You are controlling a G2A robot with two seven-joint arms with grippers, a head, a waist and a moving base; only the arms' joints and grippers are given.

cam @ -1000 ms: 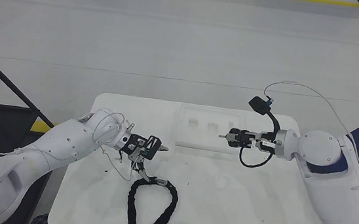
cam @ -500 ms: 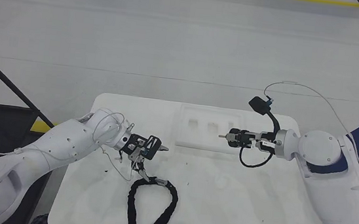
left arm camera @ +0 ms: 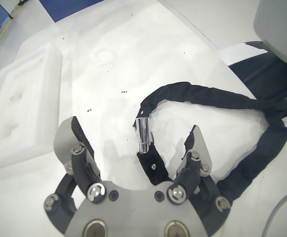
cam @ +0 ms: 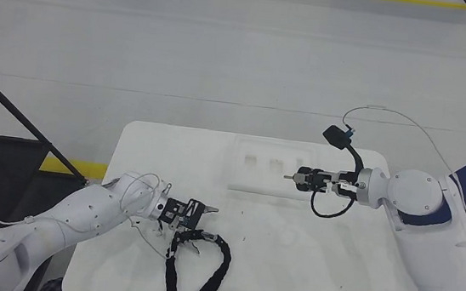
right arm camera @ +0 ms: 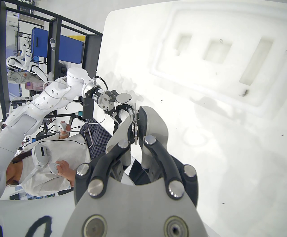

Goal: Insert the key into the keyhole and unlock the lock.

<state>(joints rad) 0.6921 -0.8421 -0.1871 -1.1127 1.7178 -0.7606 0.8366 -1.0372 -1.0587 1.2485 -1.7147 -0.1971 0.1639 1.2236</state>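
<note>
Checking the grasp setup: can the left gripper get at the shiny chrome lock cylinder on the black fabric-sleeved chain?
Probably yes. The left gripper is open, and the shiny chrome lock cylinder lies on the white table, framed between its fingers; nothing blocks it.

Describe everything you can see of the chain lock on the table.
The chain lock is a loop in a black fabric sleeve, its ends joined by a short chrome cylinder. It lies flat on the white table. The open left gripper straddles the cylinder, not gripping it.
</note>
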